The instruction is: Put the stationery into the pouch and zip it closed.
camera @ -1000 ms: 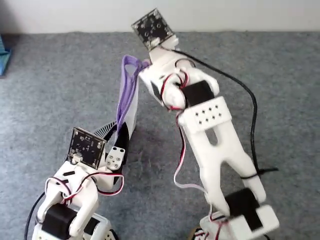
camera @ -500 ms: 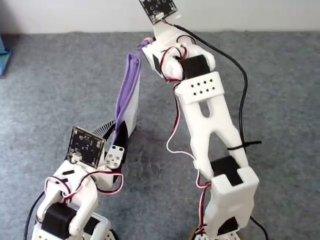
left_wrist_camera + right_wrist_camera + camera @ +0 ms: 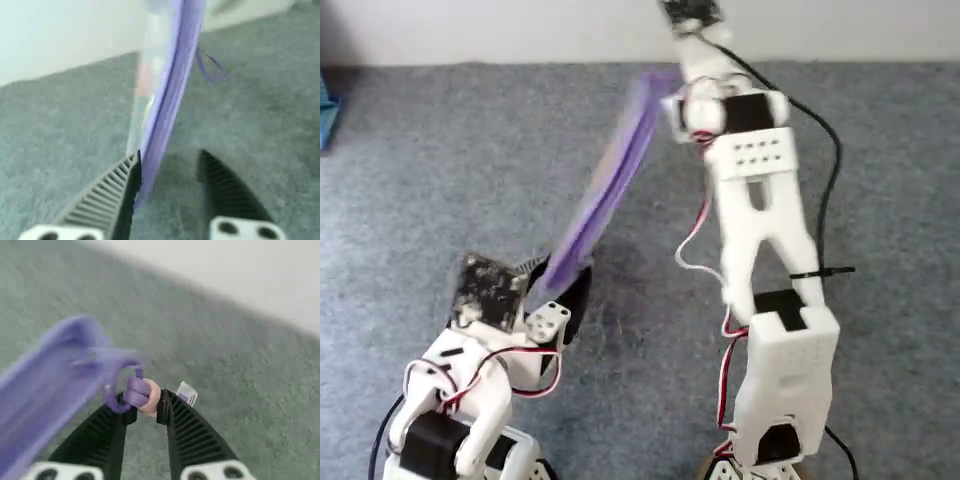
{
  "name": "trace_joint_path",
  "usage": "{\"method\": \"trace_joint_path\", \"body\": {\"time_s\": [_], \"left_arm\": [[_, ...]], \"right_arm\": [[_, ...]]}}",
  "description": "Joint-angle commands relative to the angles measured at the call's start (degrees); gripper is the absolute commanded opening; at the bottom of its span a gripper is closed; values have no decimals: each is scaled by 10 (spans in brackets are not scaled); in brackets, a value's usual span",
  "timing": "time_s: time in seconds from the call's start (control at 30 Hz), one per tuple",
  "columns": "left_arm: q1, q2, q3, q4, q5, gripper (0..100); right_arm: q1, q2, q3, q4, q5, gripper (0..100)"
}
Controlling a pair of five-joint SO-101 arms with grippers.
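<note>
where the left gripper is held well above the grey carpet, its jaws stand apart. the near end of the purple-edged pouch lies against the inner face of one finger, and the other finger is clear of it, with carpet showing in the gap. the pouch rises from that finger and stretches away as a taut, slanted strip toward the right gripper. through its clear side, just beyond the left gripper, a blurred reddish thing shows inside; what it is i cannot tell. at the far end the right gripper is clamped narrow on the zipper pull, a purple loop with a pale bead pinched between the fingertips. how far the zip is closed i cannot tell. beyond the right gripper the carpet meets a pale wall.
</note>
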Motion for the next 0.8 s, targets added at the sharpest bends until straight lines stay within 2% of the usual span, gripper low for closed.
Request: {"method": "trace_joint_path", "body": {"time_s": [0.0, 0.23, 0.6, 0.77], "left_arm": [[-31, 3, -36, 8, 14, 359], [-122, -1, -75, 58, 15, 362], [-220, -1, -79, 57, 15, 360], [-257, -1, -78, 58, 12, 360]], "right_arm": [[15, -14, -24, 22, -19, 8], [65, -16, -24, 84, -59, 8], [81, -58, -23, 323, -95, 8], [77, -124, 2, 327, -91, 12]]}}
